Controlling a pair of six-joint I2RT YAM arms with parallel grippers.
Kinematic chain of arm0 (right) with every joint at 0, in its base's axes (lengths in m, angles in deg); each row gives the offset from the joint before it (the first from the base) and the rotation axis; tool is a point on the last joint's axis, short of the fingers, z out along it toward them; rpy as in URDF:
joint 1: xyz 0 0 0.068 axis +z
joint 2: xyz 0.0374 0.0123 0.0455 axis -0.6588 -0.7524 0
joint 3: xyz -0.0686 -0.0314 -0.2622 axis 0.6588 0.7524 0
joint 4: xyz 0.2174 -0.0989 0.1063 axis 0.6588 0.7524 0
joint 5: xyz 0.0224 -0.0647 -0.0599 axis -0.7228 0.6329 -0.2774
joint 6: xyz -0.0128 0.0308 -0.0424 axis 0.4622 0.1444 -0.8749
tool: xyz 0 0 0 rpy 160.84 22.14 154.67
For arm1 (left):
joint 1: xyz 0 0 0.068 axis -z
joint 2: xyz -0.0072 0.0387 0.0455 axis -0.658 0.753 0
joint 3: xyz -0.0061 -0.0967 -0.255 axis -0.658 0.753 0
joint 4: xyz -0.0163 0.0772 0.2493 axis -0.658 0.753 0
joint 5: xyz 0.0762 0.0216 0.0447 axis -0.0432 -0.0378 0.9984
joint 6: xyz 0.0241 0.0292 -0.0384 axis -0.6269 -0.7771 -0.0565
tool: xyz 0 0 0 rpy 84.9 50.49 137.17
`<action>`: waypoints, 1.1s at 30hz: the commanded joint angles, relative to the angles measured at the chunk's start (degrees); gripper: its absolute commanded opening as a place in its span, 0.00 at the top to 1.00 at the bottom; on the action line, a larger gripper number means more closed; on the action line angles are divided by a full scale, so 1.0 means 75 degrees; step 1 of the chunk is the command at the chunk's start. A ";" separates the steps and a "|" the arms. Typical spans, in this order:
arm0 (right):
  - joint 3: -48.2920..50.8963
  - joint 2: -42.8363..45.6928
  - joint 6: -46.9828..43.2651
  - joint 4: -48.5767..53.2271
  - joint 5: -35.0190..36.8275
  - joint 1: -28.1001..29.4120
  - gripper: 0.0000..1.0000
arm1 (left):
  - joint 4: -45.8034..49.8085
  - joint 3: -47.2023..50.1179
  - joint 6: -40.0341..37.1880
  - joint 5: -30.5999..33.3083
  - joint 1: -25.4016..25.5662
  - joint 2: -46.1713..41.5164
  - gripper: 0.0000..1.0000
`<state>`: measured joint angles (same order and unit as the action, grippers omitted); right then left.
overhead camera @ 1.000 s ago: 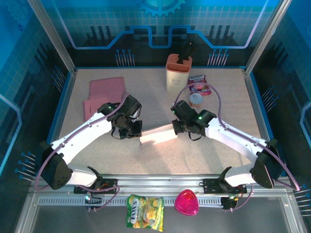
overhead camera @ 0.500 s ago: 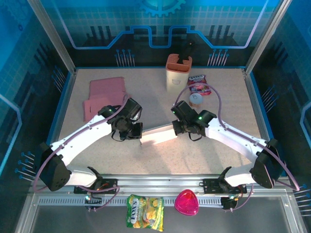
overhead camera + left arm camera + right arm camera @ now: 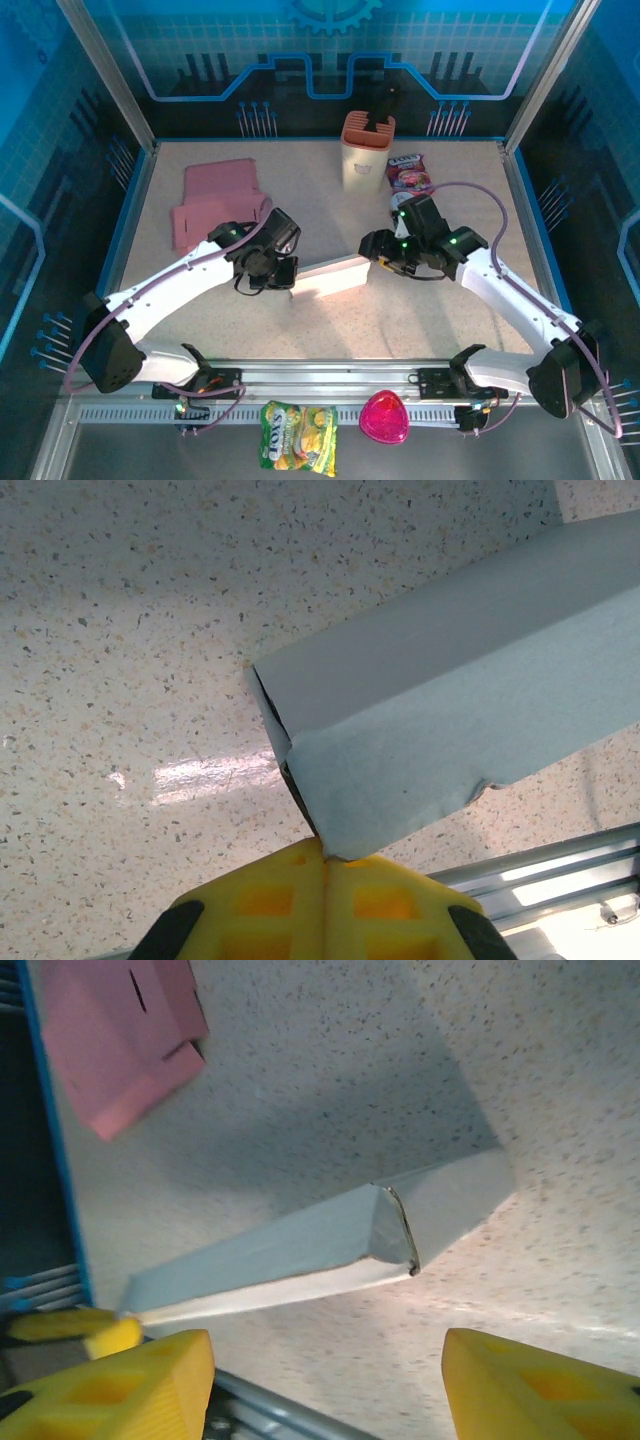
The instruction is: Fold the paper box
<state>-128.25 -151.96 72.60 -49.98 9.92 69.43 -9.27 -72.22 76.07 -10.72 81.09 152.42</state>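
The paper box (image 3: 328,277) is a long pale box lying across the table's middle, also seen as the paper box (image 3: 450,690) and the paper box (image 3: 310,1245). My left gripper (image 3: 282,280) is at its left end, shut on a corner of the end flap; the yellow fingers (image 3: 260,905) meet with the paper pinched between them. My right gripper (image 3: 378,252) stands open just off the box's right end, its fingers (image 3: 120,1385) wide apart and touching nothing. The box's right end (image 3: 395,1230) still has a flap sticking out.
Flat pink paper box blanks (image 3: 215,200) lie at the back left. A peach container (image 3: 366,150), snack packets (image 3: 410,172) and a small cup (image 3: 402,205) stand at the back. A yellow snack bag (image 3: 298,435) and pink lid (image 3: 384,417) lie on the near ledge.
My right gripper has let go of the box's right end, opened and drawn back to the right and up. The left gripper keeps its hold on the left end.
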 commanded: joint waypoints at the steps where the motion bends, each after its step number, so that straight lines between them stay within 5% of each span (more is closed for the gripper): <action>1: 0.0263 0.0042 0.2010 -0.1086 -0.1143 -0.0327 0.36 | 0.0040 0.0158 0.0174 0.0126 0.0110 0.0044 1.00; 8: 0.0461 -0.0011 0.3095 -0.0987 -0.1423 -0.0685 0.36 | 0.0064 0.0137 0.0194 0.0162 0.0124 0.0017 1.00; 24: 0.1102 -0.0157 0.3082 -0.1097 -0.1427 -0.0811 0.41 | 0.0111 0.0041 0.0144 0.0150 0.0124 0.0060 1.00; 33: 0.1405 -0.0334 0.2894 -0.1133 -0.1352 -0.0878 0.52 | 0.0098 0.0075 0.0236 0.0130 0.0131 -0.0005 1.00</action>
<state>-119.39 -153.80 94.99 -59.46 -0.42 63.90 -9.58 -72.22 77.01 -9.84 81.64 152.44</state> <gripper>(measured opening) 0.484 0.051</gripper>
